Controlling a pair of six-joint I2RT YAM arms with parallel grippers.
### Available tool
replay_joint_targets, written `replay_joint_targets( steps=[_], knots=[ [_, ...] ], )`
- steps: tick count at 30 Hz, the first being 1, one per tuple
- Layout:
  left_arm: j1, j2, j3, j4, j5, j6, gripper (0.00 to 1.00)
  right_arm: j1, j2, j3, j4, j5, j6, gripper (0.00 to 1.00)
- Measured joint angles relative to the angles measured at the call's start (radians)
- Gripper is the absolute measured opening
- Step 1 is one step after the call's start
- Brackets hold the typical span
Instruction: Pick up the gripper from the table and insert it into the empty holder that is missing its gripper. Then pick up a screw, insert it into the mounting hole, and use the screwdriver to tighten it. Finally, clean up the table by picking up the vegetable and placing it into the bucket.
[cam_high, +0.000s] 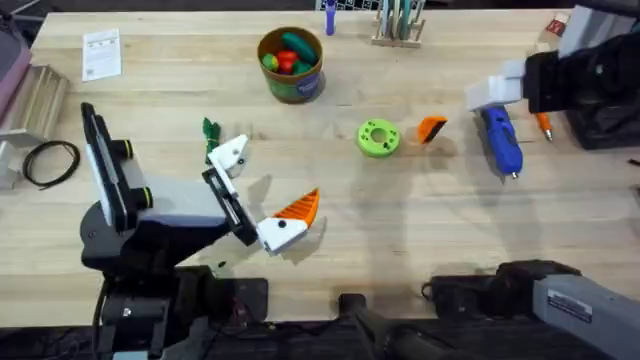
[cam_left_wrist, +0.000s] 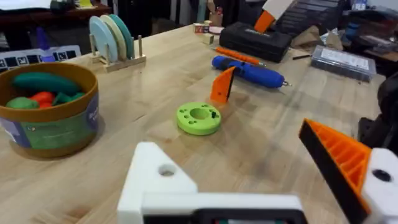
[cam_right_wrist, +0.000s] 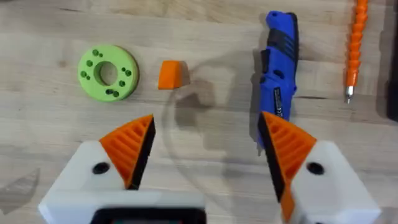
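The loose orange gripper (cam_high: 431, 128) (cam_right_wrist: 171, 74) (cam_left_wrist: 222, 85) lies on the table between a lime green disc (cam_high: 378, 137) and the blue screwdriver (cam_high: 500, 142) (cam_right_wrist: 280, 81). My left gripper (cam_high: 262, 190) (cam_left_wrist: 249, 180) is open. One of its white mounts is the bare holder (cam_high: 232, 155) (cam_left_wrist: 158, 180), and the other carries an orange tip. The dark green vegetable (cam_high: 210, 128) lies just beyond the holder. At the back stands the bucket (cam_high: 290, 85) (cam_left_wrist: 50, 134) with toy food in it. My right gripper (cam_high: 495, 90) (cam_right_wrist: 208, 143) hovers open over the screwdriver. The screw stands in the lime green disc.
A slim orange-handled tool (cam_high: 543, 125) (cam_right_wrist: 354, 50) lies right of the screwdriver. A black case (cam_left_wrist: 255, 40) sits at the far right, a rack of discs (cam_high: 398, 25) stands at the back edge, and a coiled black cable (cam_high: 50, 160) lies far left.
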Motion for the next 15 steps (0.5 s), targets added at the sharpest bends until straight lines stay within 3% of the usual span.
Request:
replay_joint_targets(
  steps=[15],
  knots=[
    [0.000, 0.000, 0.000, -0.013, 0.074, 0.043, 0.985, 0.000, 0.000, 0.000, 0.000, 0.000, 0.000, 0.991]
  ],
)
